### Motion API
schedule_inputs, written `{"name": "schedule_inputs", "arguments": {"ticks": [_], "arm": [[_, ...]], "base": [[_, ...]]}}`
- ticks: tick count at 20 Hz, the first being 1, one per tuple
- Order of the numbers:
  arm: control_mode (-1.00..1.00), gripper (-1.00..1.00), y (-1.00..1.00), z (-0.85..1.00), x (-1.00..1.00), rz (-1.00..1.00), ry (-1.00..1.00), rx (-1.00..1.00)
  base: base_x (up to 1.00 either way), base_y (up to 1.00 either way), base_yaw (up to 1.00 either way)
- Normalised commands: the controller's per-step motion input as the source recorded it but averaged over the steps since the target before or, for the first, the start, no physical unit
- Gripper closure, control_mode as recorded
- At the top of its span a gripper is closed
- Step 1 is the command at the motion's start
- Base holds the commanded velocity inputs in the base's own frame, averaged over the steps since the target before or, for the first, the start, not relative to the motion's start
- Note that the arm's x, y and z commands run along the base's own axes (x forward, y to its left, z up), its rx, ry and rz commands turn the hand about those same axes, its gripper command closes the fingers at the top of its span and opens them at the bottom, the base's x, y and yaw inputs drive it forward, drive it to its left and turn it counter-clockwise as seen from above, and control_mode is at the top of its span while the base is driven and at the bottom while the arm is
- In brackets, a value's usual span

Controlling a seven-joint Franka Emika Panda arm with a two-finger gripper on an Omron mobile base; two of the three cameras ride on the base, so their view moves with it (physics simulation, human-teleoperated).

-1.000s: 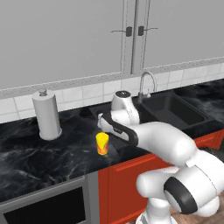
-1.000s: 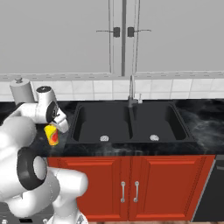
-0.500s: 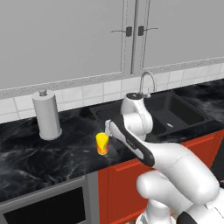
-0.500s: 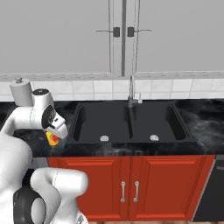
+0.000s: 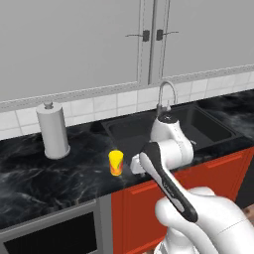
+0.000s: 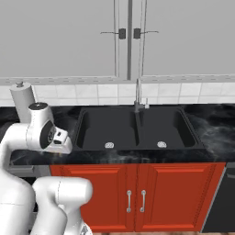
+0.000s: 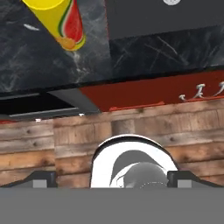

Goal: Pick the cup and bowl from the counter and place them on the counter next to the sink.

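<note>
The yellow cup [image 5: 116, 162] with its orange-red patch stands upright on the black counter [image 5: 44, 176], just left of the sink [image 5: 198, 126]. My gripper [image 5: 137, 165] hangs a little to the cup's right, near the counter's front edge, apart from the cup. In the hand view the cup [image 7: 61, 22] sits at the top left on the counter [image 7: 35, 65], and my gripper [image 7: 111, 179] is open with its fingertips [image 7: 41, 179] wide apart and nothing between them. The bowl is out of view.
A paper towel roll [image 5: 53, 130] stands at the back left by the tiled wall. A tall faucet [image 5: 166, 94] rises behind the double sink [image 6: 137, 126]. Red cabinet doors [image 6: 137, 193] and a wooden floor [image 7: 131, 131] lie below the counter edge.
The hand has drawn away from the cup, swinging right and toward the counter's front edge. The cup has stayed upright in the same spot. The jaws have stayed open.
</note>
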Motion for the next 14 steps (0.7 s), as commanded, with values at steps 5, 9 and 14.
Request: {"name": "schedule_inputs", "arguments": {"ticks": [5,9,14], "arm": [[-1.0,-1.0,-0.37,0.2,-0.74,0.29,0.0,-0.09],[-1.0,-1.0,-0.38,0.28,-0.16,0.16,0.0,0.0],[-1.0,-1.0,-0.1,0.04,-0.01,0.06,0.0,0.0]], "base": [[0.0,0.0,0.0],[0.0,0.0,0.0],[0.0,0.0,0.0]]}}
